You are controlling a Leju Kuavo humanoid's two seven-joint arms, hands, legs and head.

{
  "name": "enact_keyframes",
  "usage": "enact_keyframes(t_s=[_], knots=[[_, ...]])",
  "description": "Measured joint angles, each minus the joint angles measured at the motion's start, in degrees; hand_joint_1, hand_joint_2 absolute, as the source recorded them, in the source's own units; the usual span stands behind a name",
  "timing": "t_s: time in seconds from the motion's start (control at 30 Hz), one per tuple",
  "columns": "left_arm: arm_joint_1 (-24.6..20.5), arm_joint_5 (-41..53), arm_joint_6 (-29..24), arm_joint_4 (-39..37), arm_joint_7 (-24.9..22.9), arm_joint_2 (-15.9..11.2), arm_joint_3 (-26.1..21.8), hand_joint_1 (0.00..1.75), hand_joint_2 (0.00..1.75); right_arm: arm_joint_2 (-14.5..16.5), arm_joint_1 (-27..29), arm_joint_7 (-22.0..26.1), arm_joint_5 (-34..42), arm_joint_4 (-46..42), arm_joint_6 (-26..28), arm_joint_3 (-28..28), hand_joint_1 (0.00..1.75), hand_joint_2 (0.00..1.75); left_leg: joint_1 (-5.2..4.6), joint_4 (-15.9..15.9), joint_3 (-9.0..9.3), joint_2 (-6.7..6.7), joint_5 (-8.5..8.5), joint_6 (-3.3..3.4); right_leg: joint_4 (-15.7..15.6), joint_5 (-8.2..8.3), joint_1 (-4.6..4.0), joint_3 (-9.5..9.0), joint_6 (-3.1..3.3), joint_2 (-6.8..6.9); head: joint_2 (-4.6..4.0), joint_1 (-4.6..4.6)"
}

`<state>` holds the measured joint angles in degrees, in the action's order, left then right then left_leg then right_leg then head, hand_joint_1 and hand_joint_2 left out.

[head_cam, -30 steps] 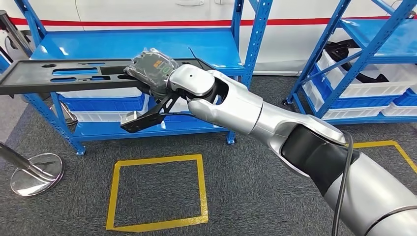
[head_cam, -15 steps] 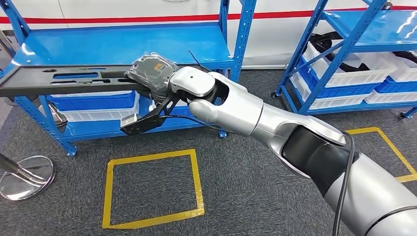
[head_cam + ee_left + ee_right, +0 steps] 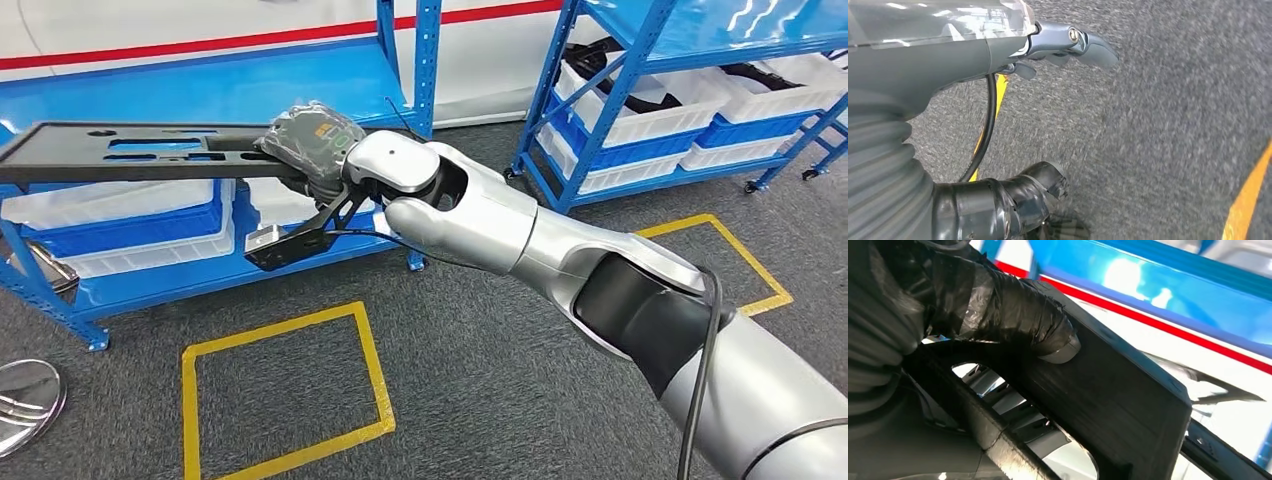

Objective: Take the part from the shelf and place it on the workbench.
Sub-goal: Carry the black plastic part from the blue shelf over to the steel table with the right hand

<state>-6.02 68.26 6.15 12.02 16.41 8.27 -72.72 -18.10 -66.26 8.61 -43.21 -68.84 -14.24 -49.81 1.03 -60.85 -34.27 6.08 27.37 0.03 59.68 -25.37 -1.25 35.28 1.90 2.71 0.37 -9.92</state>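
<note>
the right hand (image 3: 305, 140), wrapped in a clear cover, grips the near end of the long black part (image 3: 130, 152), a flat panel with slotted cut-outs that runs out level to the left in the head view; the silver right arm (image 3: 520, 240) reaches forward from the lower right to hold it. in the right wrist view the thumb (image 3: 1048, 335) presses flat on the part's dark face (image 3: 1118, 385), fingers clamped on the panel. the part is held in the air in front of the blue shelf (image 3: 330, 90), above the shelf's white and blue bins (image 3: 130, 225). a second blue shelf (image 3: 640, 90) with white bins stands to the right. yellow tape squares (image 3: 280, 390) mark the grey carpet floor (image 3: 480, 370), and a round chrome base (image 3: 25, 395) sits at the lower left. the left hand (image 3: 1038, 125) hangs over the carpet, its dark thumb (image 3: 1073, 42) and grey fingers (image 3: 1033, 192) apart, holding nothing
</note>
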Motion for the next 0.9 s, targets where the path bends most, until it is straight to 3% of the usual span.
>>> enact_keyframes(t_s=[0.07, 0.13, 0.2, 0.23, 0.27, 0.33, 0.4, 0.47, 0.5, 0.57, 0.63, 0.7, 0.73, 0.8, 0.83, 0.9], knots=[[-0.05, 0.0, -0.01, 0.0, 0.03, -0.14, 0.0, 0.0, 1.75, 0.0, -0.09, 0.05, 0.04, -0.15, 0.0, 0.03, 1.75, 1.75, 0.05, -3.04, -1.28, -2.33, 2.14, -0.25, -1.12, 0.67, 0.51, -0.5, 0.34, -1.17, 0.0, 0.01], [0.08, 0.0, -0.02, 0.0, 0.02, -0.26, 0.0, 0.0, 1.75, 0.16, -0.14, 0.07, 0.14, -0.2, -0.02, 0.03, 1.75, 1.75, 0.16, -9.83, -4.43, -4.97, 5.3, -0.34, -1.24, 0.89, 0.67, -0.45, 0.53, -2.58, 0.0, 0.01], [0.28, 0.0, -0.06, 0.0, -0.02, -0.4, 0.0, 0.0, 1.75, 0.26, 0.07, 0.07, 0.3, -0.21, -0.03, 0.02, 1.75, 1.75, 0.14, -14.42, -6.85, -5.66, 6.02, -0.49, -0.93, 0.86, 0.65, -0.35, 0.52, -4.33, 0.0, 0.01], [0.33, 0.0, -0.07, 0.0, -0.04, -0.46, 0.0, 0.0, 1.75, 0.26, 0.18, 0.07, 0.39, -0.22, -0.03, 0.01, 1.75, 1.75, 0.15, -13.89, -6.84, -5.8, 4.77, -0.5, -0.72, 0.81, 0.65, -0.33, 0.48, -5.22, 0.0, 0.01], [0.35, 0.0, -0.08, 0.0, -0.05, -0.48, 0.0, 0.0, 1.75, 0.26, 0.24, 0.07, 0.5, -0.23, -0.03, 0.01, 1.75, 1.75, 0.18, -11.37, -5.92, -6.13, 2.64, -0.47, -0.47, 0.7, 0.66, -0.33, 0.38, -6.08, 0.0, 0.01], [0.37, 0.0, -0.07, -0.01, -0.1, -0.5, 0.0, 0.0, 1.75, 0.26, 0.22, 0.01, 0.68, -0.27, -0.06, 0.0, 1.75, 1.75, 0.44, -4.42, -3.02, -8.52, -0.9, -0.31, 0.34, 0.32, 0.68, -0.04, -0.02, -7.61, 0.0, 0.0], [0.35, 0.01, -0.05, -0.02, -0.17, -0.49, 0.01, 0.0, 1.75, 0.27, 0.15, -0.05, 0.8, -0.31, -0.13, 0.0, 1.75, 1.75, 0.63, -0.88, -1.43, -10.4, -1.49, -0.18, 1.04, 0.21, 0.82, 0.73, -0.62, -9.03, 0.01, 0.01], [0.24, 0.0, -0.03, -0.02, -0.21, -0.46, 0.02, 0.0, 1.75, 0.19, 0.16, -0.05, 0.9, -0.34, -0.18, 0.0, 1.75, 1.75, 0.58, -0.21, -1.12, -9.58, -1.31, 0.09, 1.03, 0.53, 1.08, 1.29, -1.33, -10.46, 0.01, 0.04], [0.19, -0.01, -0.03, -0.02, -0.23, -0.44, 0.02, 0.0, 1.75, 0.09, 0.14, -0.06, 0.95, -0.35, -0.18, 0.0, 1.75, 1.75, 0.61, 0.14, -0.95, -8.84, -1.48, 0.34, 1.13, 0.49, 1.06, 1.45, -1.68, -10.16, 0.01, 0.02], [0.13, -0.02, -0.04, -0.02, -0.25, -0.4, 0.02, 0.0, 1.75, -0.1, -0.08, -0.1, 1.01, -0.37, -0.18, 0.0, 1.75, 1.75, 0.81, 0.79, -0.59, -7.34, -1.77, 0.95, 3.61, -1.01, 0.97, 2.76, -2.44, -7.19, 0.01, 0.0], [0.15, -0.03, -0.07, -0.02, -0.27, -0.42, 0.02, 0.0, 1.75, -0.1, -0.2, -0.11, 1.06, -0.39, -0.2, 0.0, 1.75, 1.75, 0.72, 0.99, -0.49, -5.91, -1.76, 1.25, 10.32, -4.25, 1.33, 6.14, -3.23, -3.76, 0.0, 0.0], [0.17, -0.1, -0.08, -0.02, -0.28, -0.44, 0.02, 0.0, 1.75, -0.05, -0.09, -0.11, 1.13, -0.38, -0.24, 0.0, 1.75, 1.75, 0.7, 0.98, -0.48, -4.42, -1.64, 1.32, 16.03, -5.89, 1.93, 9.11, -3.75, -2.9, 0.0, 0.01], [0.16, -0.15, -0.08, -0.02, -0.28, -0.44, 0.02, 0.0, 1.75, -0.05, -0.04, -0.14, 1.15, -0.37, -0.26, 0.0, 1.75, 1.75, 0.71, 0.98, -0.42, -3.7, -1.56, 1.3, 16.08, -5.21, 2.14, 9.18, -3.87, -2.74, 0.0, -0.01], [0.1, -0.22, -0.08, -0.02, -0.28, -0.42, 0.02, 0.0, 1.75, -0.05, -0.19, -0.2, 1.15, -0.36, -0.27, 0.0, 1.75, 1.75, 0.69, 1.0, -0.16, -2.37, -1.39, 1.12, 9.73, -1.48, 2.18, 5.89, -3.64, -1.61, 0.0, -0.01], [0.07, -0.22, -0.07, -0.02, -0.28, -0.38, 0.02, 0.0, 1.75, -0.04, -0.4, -0.25, 1.15, -0.36, -0.27, 0.0, 1.75, 1.75, 0.62, 1.03, 0.0, -1.73, -1.27, 0.97, 5.57, 0.01, 1.79, 3.74, -3.22, 0.01, 0.0, -0.01], [0.01, -0.26, -0.05, -0.02, -0.28, -0.3, 0.02, 0.0, 1.75, 0.1, -0.92, -0.29, 1.15, -0.37, -0.3, 0.0, 1.75, 1.75, 0.46, 1.18, 0.26, -0.48, -1.09, 0.51, 0.38, 1.42, 0.86, 1.29, -2.21, 2.15, 0.0, -0.01]])
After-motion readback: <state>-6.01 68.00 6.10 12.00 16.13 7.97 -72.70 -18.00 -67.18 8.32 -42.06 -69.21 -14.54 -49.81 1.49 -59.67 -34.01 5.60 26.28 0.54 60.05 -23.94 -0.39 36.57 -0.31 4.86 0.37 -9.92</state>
